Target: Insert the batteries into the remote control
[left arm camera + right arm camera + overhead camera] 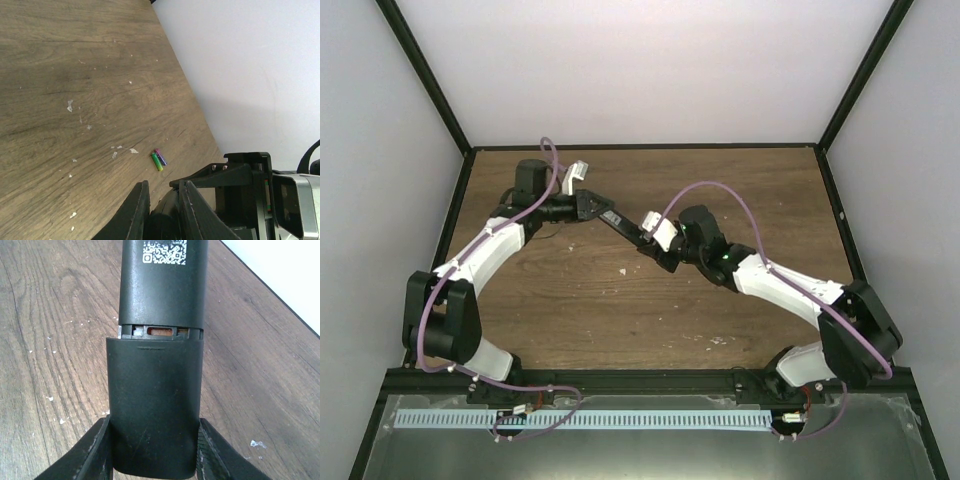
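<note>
The black remote control [625, 226] hangs above the table between both grippers. My right gripper [154, 440] is shut on its battery-cover end [155, 400]. The back faces the right wrist camera, with a QR label and a narrow gap [160, 331] where the cover is slid back. My left gripper [164, 195] is shut on the remote's other end [165, 220]. The two batteries, one green [157, 161] and one purple-blue [161, 157], lie side by side on the wood just beyond the left fingertips. I cannot make them out in the top view.
The wooden table [570, 300] has small white specks [70, 105]. White walls close it in, with a black frame edge [640, 147] at the back. The right gripper's body [250, 175] is close by in the left wrist view.
</note>
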### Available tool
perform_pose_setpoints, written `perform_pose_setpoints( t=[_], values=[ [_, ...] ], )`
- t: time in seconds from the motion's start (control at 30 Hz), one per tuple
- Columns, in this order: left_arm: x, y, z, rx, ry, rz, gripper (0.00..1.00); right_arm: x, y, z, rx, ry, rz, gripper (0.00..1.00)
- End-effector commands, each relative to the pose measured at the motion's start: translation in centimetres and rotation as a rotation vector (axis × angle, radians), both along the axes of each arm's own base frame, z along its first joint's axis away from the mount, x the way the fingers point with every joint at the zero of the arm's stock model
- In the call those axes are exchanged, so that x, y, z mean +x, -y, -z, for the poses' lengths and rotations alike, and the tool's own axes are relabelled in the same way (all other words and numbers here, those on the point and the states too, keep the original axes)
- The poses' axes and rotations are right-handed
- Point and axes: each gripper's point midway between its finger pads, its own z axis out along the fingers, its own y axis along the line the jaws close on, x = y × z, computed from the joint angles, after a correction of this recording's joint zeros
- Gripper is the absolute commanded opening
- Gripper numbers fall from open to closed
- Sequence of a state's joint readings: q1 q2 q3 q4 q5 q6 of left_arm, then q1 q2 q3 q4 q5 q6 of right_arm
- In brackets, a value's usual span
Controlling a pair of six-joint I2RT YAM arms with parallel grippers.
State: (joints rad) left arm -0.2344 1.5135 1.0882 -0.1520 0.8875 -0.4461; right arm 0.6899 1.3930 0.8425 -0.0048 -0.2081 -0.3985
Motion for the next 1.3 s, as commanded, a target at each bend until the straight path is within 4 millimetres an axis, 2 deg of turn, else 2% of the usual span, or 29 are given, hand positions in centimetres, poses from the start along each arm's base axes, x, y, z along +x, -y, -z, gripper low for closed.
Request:
perform_pose_setpoints(
  t=[0.0,0.3,0.5,0.67,0.87,0.97,1.1,1.27],
  values=[
    [4.7,-5.5,-2.1,0.061,0.167,-0.238,0.0,-2.6,3.0,5.7,-0.192,-0.165,0.004,0.33],
    [4.7,-6.2,-1.2,0.064,0.153,-0.255,0.0,-2.5,2.9,4.4,-0.162,-0.139,0.006,0.33],
    [4.6,-6.2,-1.5,0.052,0.155,-0.254,0.0,-2.6,3.0,5.8,-0.2,-0.178,0.004,0.33],
    [4.5,-6.2,-1.6,0.052,0.158,-0.248,0.0,-0.8,3.8,5.2,-0.185,-0.156,0.085,0.33],
    [3.1,-5.1,-0.8,0.019,0.139,-0.147,0.0,4.9,9.8,5.8,-0.185,-0.262,0.394,0.33],
    [2.1,-4.7,0.3,0.016,0.116,-0.114,0.0,7.0,13.3,6.2,-0.173,-0.325,0.549,0.34],
    [0.1,-3.8,1.4,0.017,0.098,-0.066,0.0,8.2,17.6,7.2,-0.147,-0.429,0.732,0.35],
    [-2.8,-1.3,2.8,0.015,0.074,0.033,0.0,8.2,22.6,10.2,-0.173,-0.568,0.898,0.36]
  ],
)
